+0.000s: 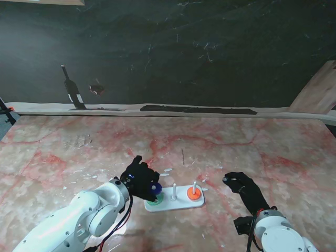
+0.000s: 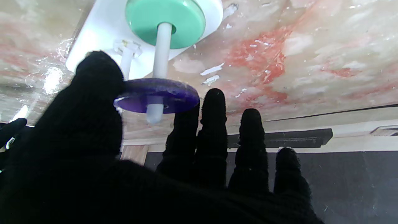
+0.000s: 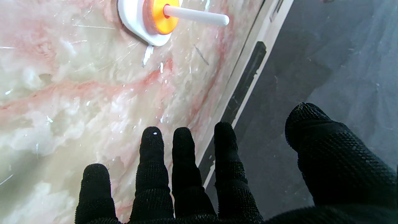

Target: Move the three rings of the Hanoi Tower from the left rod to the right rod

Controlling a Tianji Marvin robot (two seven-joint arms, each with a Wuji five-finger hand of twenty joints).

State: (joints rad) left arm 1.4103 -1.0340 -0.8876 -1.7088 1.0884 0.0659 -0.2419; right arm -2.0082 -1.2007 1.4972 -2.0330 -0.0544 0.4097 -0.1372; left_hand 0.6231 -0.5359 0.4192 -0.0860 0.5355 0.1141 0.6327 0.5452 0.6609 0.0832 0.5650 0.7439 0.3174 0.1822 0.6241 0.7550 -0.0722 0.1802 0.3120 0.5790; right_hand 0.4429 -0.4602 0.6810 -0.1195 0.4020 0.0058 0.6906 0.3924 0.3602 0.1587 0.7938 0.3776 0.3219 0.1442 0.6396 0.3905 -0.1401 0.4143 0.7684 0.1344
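A white base (image 1: pixel 178 202) carries three white rods. The green ring (image 1: pixel 155 199) (image 2: pixel 164 21) lies at the foot of the left rod (image 2: pixel 160 65). My left hand (image 1: pixel 139 177) (image 2: pixel 102 149) is part open around the purple ring (image 1: pixel 156 188) (image 2: pixel 157 99), with it between thumb and forefinger near the top of that rod, which still passes through its hole. The orange ring (image 1: pixel 193 193) (image 3: pixel 160 15) rests on the right rod (image 3: pixel 196 15). The middle rod (image 1: pixel 174 191) is bare. My right hand (image 1: pixel 245 190) (image 3: pixel 199 174) hovers open to the right of the base, holding nothing.
The pink marbled table (image 1: pixel 252 152) runs to a dark backdrop (image 1: pixel 199 52) at the far edge. A wooden board (image 1: pixel 320 94) leans at the far right. White flecks (image 1: pixel 167 170) dot the table just beyond the base.
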